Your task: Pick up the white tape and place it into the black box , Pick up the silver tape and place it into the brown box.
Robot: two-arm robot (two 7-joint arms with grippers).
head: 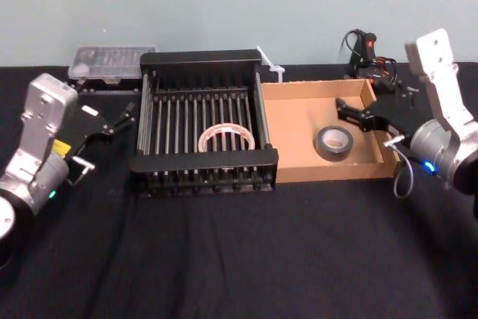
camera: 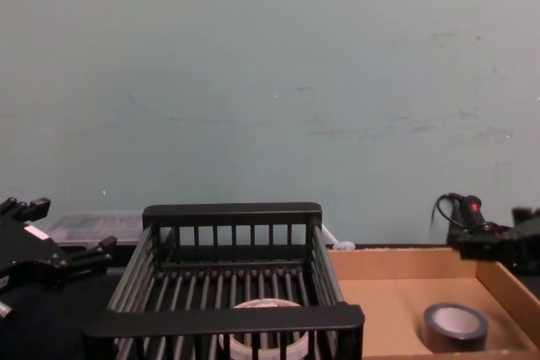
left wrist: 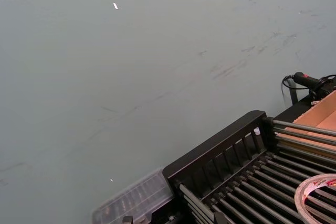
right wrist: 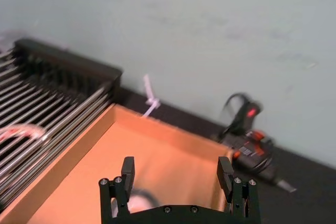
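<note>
The white tape [head: 225, 138] lies flat on the slatted bottom of the black box [head: 202, 58], also seen as the pale roll [left wrist: 317, 192] and behind the crate's front bars [camera: 261, 304]. In the brown box [head: 299, 117] beside it, the silver tape [head: 334, 143] rests near the right wall, dark-sided with a grey top [camera: 456, 325]. My right gripper [head: 352, 114] hovers open over the brown box's far right corner, just beyond the silver tape, with nothing between its fingers [right wrist: 127, 169]. To the left of the black box, my left gripper [head: 113, 119] is open and empty.
A clear plastic case [head: 112, 61] sits behind the crate at back left. A white zip tie [head: 270, 65] lies behind the boxes, and a black-and-red tool with a cable [head: 366, 46] lies at back right. The black cloth [head: 239, 259] in front of both boxes offers free room.
</note>
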